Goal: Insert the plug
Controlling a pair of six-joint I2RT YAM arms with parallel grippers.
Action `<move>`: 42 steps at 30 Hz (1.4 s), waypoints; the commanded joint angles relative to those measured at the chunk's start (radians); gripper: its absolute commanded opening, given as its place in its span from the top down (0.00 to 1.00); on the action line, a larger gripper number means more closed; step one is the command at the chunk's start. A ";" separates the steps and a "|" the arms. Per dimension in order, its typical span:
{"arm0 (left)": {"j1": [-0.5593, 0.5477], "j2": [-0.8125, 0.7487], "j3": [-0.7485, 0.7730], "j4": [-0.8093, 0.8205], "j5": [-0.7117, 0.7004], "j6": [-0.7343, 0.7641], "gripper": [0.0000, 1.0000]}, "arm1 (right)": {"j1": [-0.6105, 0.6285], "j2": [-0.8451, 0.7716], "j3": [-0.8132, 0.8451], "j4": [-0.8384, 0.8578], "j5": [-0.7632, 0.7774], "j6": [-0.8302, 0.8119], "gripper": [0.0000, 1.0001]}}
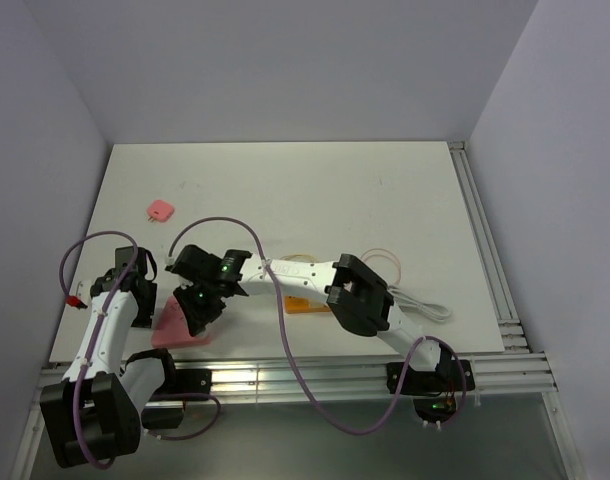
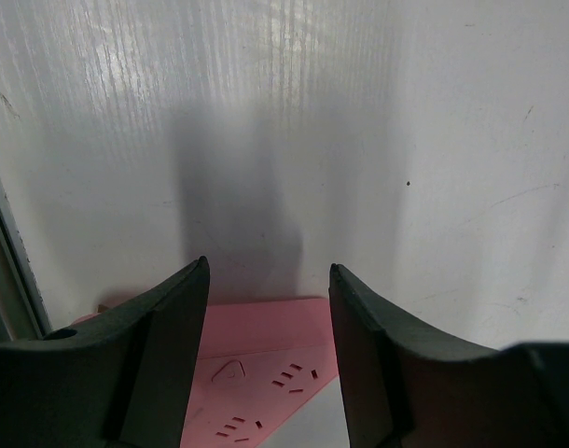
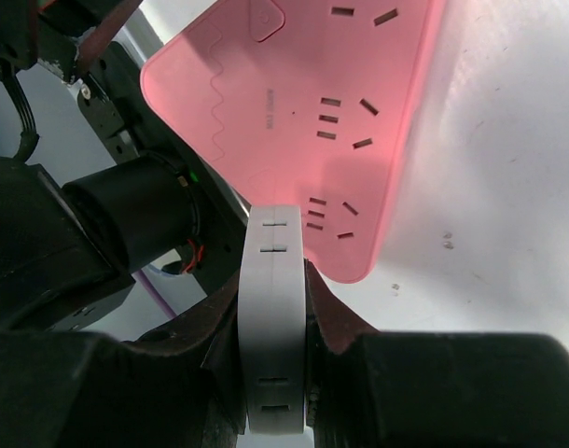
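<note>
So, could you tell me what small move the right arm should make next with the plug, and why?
Probably ease the right gripper forward until the white plug is over the nearest socket of the pink power strip. The plug is clamped but appears to sit at the strip's near edge, short of those slots.

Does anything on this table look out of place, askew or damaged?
Perhaps one thing: a small pink square piece lies alone on the white table, well away from the pink plastic power strip at the near left corner. What it is cannot be told. Nothing looks spilled or broken.
</note>
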 commanded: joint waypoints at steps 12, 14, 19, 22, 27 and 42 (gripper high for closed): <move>-0.002 -0.011 0.000 0.019 0.003 0.013 0.41 | 0.004 -0.015 0.003 0.034 0.052 0.030 1.00; -0.002 -0.013 0.002 0.020 0.003 0.013 0.41 | -0.001 -0.014 0.000 0.038 0.049 0.033 1.00; -0.002 -0.014 0.000 0.020 0.003 0.014 0.41 | -0.003 -0.005 0.000 0.040 0.049 0.042 1.00; -0.002 -0.014 0.000 0.019 0.006 0.013 0.41 | -0.004 0.003 0.000 0.040 0.044 0.051 1.00; -0.002 -0.014 0.000 0.022 0.006 0.014 0.41 | -0.003 0.005 -0.012 0.046 0.055 0.064 1.00; -0.002 -0.013 0.000 0.022 0.006 0.020 0.41 | -0.006 0.043 -0.004 0.043 0.092 0.087 1.00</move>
